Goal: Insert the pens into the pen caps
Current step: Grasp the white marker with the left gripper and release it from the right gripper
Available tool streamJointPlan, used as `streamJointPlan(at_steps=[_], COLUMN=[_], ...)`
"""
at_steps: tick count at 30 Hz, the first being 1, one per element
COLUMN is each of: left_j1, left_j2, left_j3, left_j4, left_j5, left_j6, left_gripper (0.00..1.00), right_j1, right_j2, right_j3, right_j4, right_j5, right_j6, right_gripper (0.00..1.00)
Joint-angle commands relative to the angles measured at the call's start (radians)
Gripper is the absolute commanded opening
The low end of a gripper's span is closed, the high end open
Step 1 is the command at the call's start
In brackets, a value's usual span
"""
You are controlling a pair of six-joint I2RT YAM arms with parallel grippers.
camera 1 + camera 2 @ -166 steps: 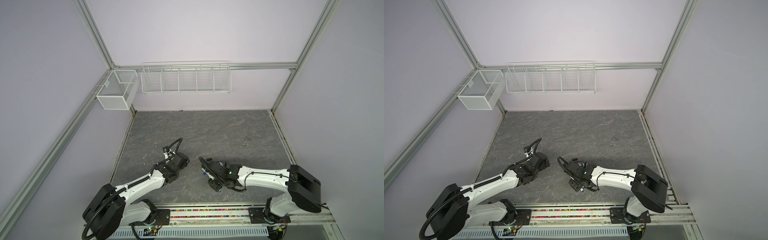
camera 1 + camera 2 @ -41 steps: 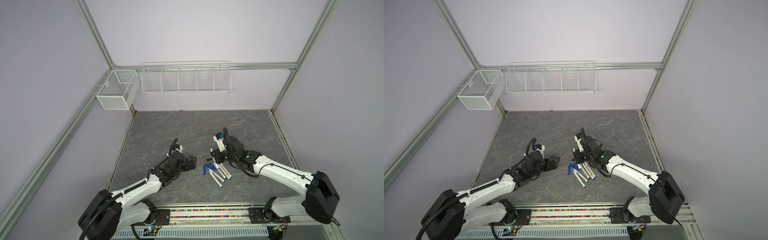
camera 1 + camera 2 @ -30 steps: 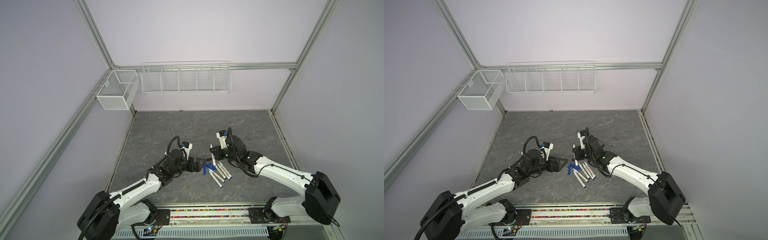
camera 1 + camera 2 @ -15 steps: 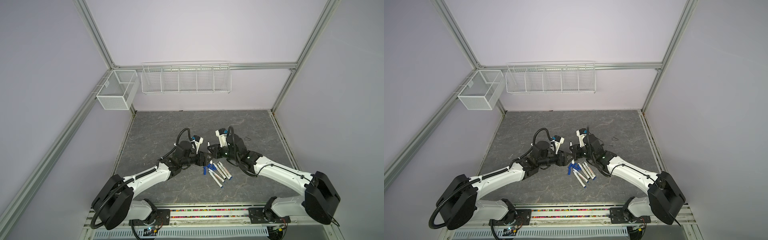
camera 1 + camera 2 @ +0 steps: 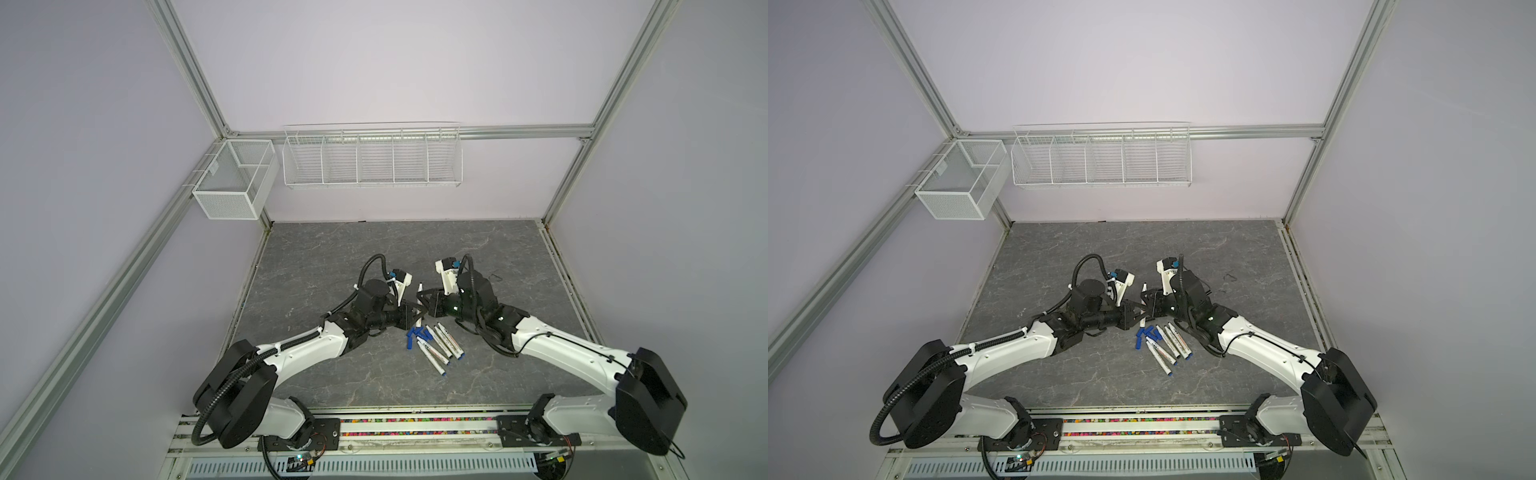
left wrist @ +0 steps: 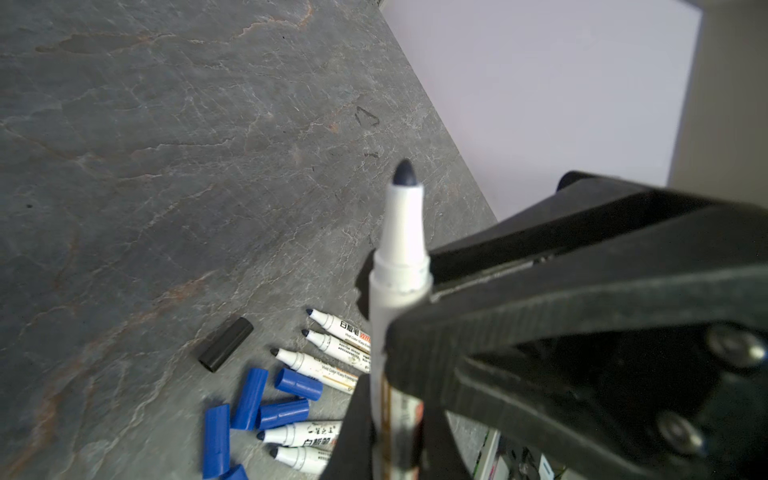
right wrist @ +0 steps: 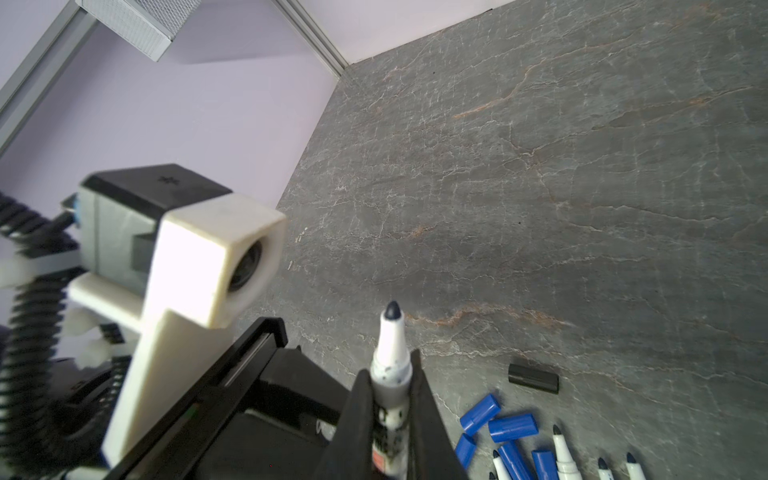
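Fingers of left gripper and right gripper are squeezing one pen (tip up); right should be loosening slowly.

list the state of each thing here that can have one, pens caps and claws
held pen, uncapped, tip up, gripped by both claws
loose pens, five, uncapped, lying flat
blue caps, five, off, lying beside the loose pens
black cap, off, lying a little apart
left claw, shut on held pen
right claw, shut on held pen
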Motion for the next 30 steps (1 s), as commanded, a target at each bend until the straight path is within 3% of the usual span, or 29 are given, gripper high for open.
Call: streamJointPlan(at_steps=[1, 4, 8, 10, 15, 20, 30], left_j1=[0.011, 0.011, 0.012, 0.012, 0.012, 0.014, 0.018], left_j2=[-0.033, -0.064, -0.121, -0.152, -0.214, -0.246, -0.326], left_j3=[0.006, -0.012, -0.066, -0.109, -0.198, -0.191, -0.231], left_j4=[-0.029, -0.103, -0.170, -0.172, -0.186, -0.280, -0.296], left_j5=[-0.071, -0.170, -0.342, -0.432, -0.605, -0.731, -0.773], left_j6=[0.010, 0.018, -0.033, -0.075, -0.160, -0.201, -0.234], left_gripper=[0.00, 0.00, 0.00, 0.00, 0.00, 0.00, 0.00], right_j1=[-0.013, -0.017, -0.013, -0.003, 0.057, 0.175, 0.209], right_j2=[-0.034, -0.045, -0.049, -0.053, -0.017, 0.134, 0.335], right_j3=[-0.026, -0.030, -0.010, -0.013, -0.002, 0.105, 0.220], right_j4=[0.002, -0.027, -0.152, -0.204, -0.324, -0.471, -0.539], right_j5=[0.001, -0.012, -0.031, -0.019, 0.006, 0.035, 0.049], right_j6=[0.028, 0.008, -0.073, -0.107, -0.204, -0.309, -0.321], right_gripper=[0.07, 0.10, 0.39, 0.44, 0.45, 0.45, 0.44])
